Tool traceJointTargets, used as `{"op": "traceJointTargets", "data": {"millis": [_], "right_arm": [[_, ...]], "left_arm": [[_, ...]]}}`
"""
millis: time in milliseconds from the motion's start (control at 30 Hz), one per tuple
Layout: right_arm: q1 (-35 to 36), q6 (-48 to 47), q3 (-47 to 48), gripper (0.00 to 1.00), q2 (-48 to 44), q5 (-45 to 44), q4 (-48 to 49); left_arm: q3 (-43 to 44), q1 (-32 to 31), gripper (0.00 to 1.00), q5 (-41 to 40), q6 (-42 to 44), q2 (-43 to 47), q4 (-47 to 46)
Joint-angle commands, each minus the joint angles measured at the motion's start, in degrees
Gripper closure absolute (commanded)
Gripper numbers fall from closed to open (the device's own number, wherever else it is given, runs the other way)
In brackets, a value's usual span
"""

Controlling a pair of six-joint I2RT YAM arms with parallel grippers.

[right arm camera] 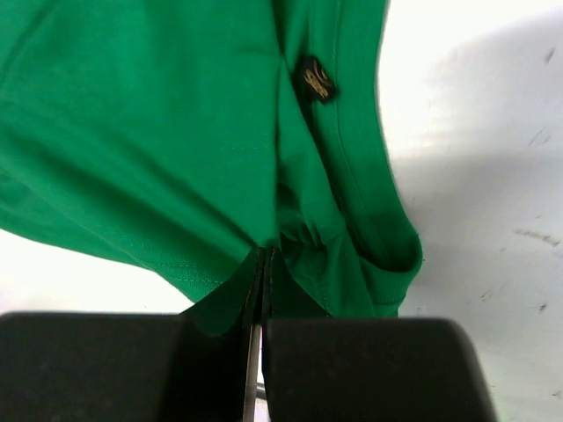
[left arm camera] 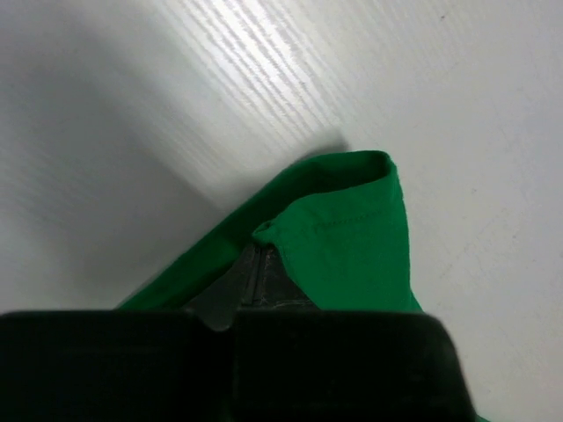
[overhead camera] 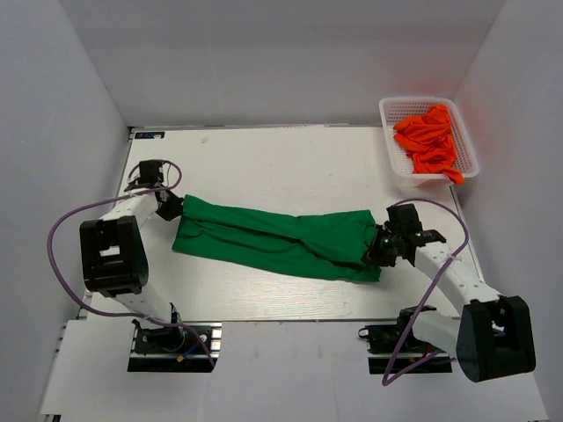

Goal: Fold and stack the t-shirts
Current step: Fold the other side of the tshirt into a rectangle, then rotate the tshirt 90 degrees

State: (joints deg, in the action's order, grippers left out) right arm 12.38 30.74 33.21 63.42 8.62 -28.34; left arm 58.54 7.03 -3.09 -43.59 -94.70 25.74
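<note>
The green t-shirt (overhead camera: 277, 239) is seen stretched across the counter (overhead camera: 264, 163), jaws of the left gripper (overhead camera: 172, 209) and right gripper (overhead camera: 381, 249) clamped on its opposite ends; light, limp and prone to sag, it is judged best gripped at hems and corners, orange t-shirts (overhead camera: 428, 141) heaped in the basket (overhead camera: 393, 112).

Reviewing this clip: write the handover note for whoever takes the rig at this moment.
Grippers: left gripper shut on the green t-shirt, left end; right gripper shut on its right end.
The shirt is stretched between them over the table, folded lengthwise into a strip.
The orange t-shirts are heaped in the white basket, far right.
Done: green shirt folded lengthwise, nothing stacked.
Left: finish folding the green one, then fetch, fold and stack the orange ones.
</note>
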Motion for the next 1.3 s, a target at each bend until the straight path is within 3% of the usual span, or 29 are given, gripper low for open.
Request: {"op": "traceJointTargets", "data": {"millis": [0, 67, 100, 200, 300, 333, 467, 633, 833, 1067, 1267], "right_arm": [[-0.25, 1.07, -2.44, 0.98, -0.23, 2.8, 0.91], [-0.25, 0.55, -2.71, 0.92, 0.65, 2.72, 1.61], [-0.17, 0.46, -2.54, 0.78, 0.92, 2.8, 1.71], [-0.16, -1.38, -0.69, 0.59, 2.41, 2.8, 0.65], [-0.08, -2.61, 2.02, 0.39, 2.5, -0.52, -1.8], [-0.25, -3.31, 2.82, 0.34, 2.06, -2.45, -3.72], [-0.08, -6.04, 10.72, 0.1, 1.01, -5.63, -6.12], [0.18, -6.05, 14.78, 0.1, 1.44, -1.0, -1.12], [0.62, -2.35, 12.76, 0.1, 6.62, 9.65, 9.61], [0.8, -2.26, 6.8, 0.1, 12.52, 10.45, 12.08], [0.71, -2.09, 4.93, 0.1, 19.1, 9.31, 12.69]], "left_arm": [[-0.8, 0.36, 1.0, -3.41, -0.62, 3.29, 1.77], [-0.8, 0.36, 1.0, -3.41, -0.62, 2.59, 2.9], [0.59, 0.36, 0.98, -3.41, -0.62, 2.59, 3.79], [2.0, 0.36, 0.91, -5.86, -3.06, 1.36, 9.39], [0.96, 0.36, 0.12, -6.58, -6.41, 4.51, 10.65], [0.96, 0.36, 0.0, -6.58, -6.42, 5.56, 11.26], [4.46, -0.78, 0.0, -7.1, -7.03, 10.05, 11.88], [4.47, -1.4, 0.0, 4.39, -5.8, 12.61, 1.99], [7.89, -6.31, 0.0, 16.44, -4.49, -0.12, -4.28], [11.42, -11.25, 0.0, 14.35, -3.96, -11.73, -3.69], [1.15, -10.02, 0.0, 8.46, -3.96, -10.08, -1.04]]}}
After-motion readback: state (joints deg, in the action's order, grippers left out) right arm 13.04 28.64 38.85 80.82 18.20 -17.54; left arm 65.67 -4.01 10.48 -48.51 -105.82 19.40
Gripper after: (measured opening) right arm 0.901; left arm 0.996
